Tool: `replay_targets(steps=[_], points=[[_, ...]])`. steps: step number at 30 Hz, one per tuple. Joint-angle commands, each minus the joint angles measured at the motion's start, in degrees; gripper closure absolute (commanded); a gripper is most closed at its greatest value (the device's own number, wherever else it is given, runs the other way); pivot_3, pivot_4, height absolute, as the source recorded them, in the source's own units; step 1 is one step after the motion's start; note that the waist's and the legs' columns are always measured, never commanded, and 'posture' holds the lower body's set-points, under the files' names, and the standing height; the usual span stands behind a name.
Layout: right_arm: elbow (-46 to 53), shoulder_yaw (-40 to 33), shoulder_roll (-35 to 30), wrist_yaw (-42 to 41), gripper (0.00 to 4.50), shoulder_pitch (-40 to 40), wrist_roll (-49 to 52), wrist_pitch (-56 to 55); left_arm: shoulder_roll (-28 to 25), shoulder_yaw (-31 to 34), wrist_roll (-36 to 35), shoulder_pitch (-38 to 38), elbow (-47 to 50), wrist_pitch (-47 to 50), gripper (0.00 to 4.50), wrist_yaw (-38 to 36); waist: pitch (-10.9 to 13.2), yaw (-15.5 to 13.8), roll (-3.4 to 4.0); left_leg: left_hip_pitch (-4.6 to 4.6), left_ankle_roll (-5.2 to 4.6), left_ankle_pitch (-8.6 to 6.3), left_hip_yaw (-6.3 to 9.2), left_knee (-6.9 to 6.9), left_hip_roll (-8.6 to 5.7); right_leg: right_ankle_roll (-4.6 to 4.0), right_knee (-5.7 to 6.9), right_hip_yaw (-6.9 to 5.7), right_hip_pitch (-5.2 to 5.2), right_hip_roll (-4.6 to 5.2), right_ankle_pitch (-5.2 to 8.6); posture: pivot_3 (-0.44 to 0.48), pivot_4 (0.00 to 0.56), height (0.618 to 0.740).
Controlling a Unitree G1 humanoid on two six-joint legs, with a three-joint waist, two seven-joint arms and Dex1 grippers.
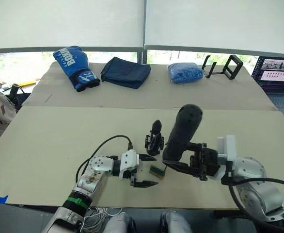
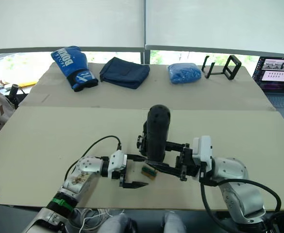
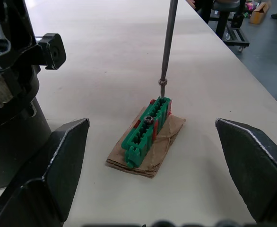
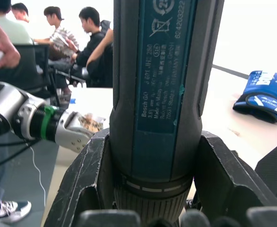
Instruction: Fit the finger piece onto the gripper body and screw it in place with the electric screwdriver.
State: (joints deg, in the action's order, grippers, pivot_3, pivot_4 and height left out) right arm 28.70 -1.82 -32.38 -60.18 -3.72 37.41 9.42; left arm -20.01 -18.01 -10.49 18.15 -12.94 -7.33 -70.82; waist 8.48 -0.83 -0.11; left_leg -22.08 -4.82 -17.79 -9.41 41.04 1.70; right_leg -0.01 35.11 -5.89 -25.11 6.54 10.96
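Your head views show two tables with one blue boxing glove (image 1: 76,67), one dark blue pouch (image 1: 125,72), one blue bundle (image 1: 184,73) and one black frame-shaped stand (image 1: 224,67) on the far one, plus a laptop (image 1: 280,77) at the right edge.

Your right gripper (image 1: 183,160) is clenched around the electric screwdriver (image 1: 181,132), which stands tilted, its rounded end up. The right wrist view gives you what the head views cannot: the printed label on the screwdriver's barrel, pressed between the two fingers (image 4: 89,189), with several seated people (image 4: 89,33) behind.

The gripper body (image 1: 154,138) stands upright on the table just beyond your left gripper (image 1: 146,171), whose two fingers are spread apart and hold nothing.

The left wrist view lets you see the thin metal bit (image 3: 167,47) coming down onto the far end of the one green-and-brown block (image 3: 147,135), which lies on the table between the left fingers, touching neither. One screw (image 3: 148,119) sits on top of the block, and another is at the tip of the bit. You cannot make out the finger piece.
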Motion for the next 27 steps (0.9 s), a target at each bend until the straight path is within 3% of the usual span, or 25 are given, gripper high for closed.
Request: replay_targets(steps=[1,10,18,22,27], points=[[2.9,-2.9,-1.0,-0.4,2.56,-1.1,3.5,-0.1,-0.8,-0.7,-0.2,-1.9,-1.2,0.7,0.0,-1.1,0.0,0.1,0.0,0.0,0.0,0.0,0.0,-0.01,0.0,0.0,0.0,0.0,0.0,-0.01,0.0,0.0,0.15,0.74],[3.4,-8.8,-5.2,2.0,2.56,-5.5,9.3,4.1,-5.3,5.0,-8.5,-6.2,7.6,2.4,0.0,-2.9,0.1,0.6,0.02,-0.03,0.1,0.06,-0.01,-0.09,0.05,-0.01,0.01,0.01,-0.11,-0.04,0.0,0.0,0.15,0.74],[0.4,-12.7,-9.0,3.7,2.56,-14.1,15.3,10.1,-8.8,13.4,-21.3,-9.0,18.5,12.2,0.0,-2.5,0.1,0.2,0.02,-0.16,0.11,0.07,0.0,-0.06,0.06,-0.02,0.0,-0.02,-0.18,-0.02,-0.01,0.0,0.15,0.74],[-3.2,-12.6,-8.7,5.9,2.56,-20.5,16.1,12.3,-10.0,17.3,-26.1,-7.4,19.0,18.6,0.0,-0.7,0.1,0.3,0.02,-0.16,0.12,0.07,-0.03,-0.05,0.05,-0.02,0.01,-0.04,-0.18,-0.1,-0.01,0.0,0.15,0.74],[-8.2,-11.7,-7.9,5.0,2.56,-26.2,15.8,13.7,-10.4,19.9,-26.1,-3.3,14.8,20.2,0.0,-0.3,0.1,0.2,0.02,-0.2,0.14,0.09,-0.03,-0.05,0.02,-0.01,0.0,-0.13,-0.15,-0.33,-0.01,0.0,0.15,0.74]])
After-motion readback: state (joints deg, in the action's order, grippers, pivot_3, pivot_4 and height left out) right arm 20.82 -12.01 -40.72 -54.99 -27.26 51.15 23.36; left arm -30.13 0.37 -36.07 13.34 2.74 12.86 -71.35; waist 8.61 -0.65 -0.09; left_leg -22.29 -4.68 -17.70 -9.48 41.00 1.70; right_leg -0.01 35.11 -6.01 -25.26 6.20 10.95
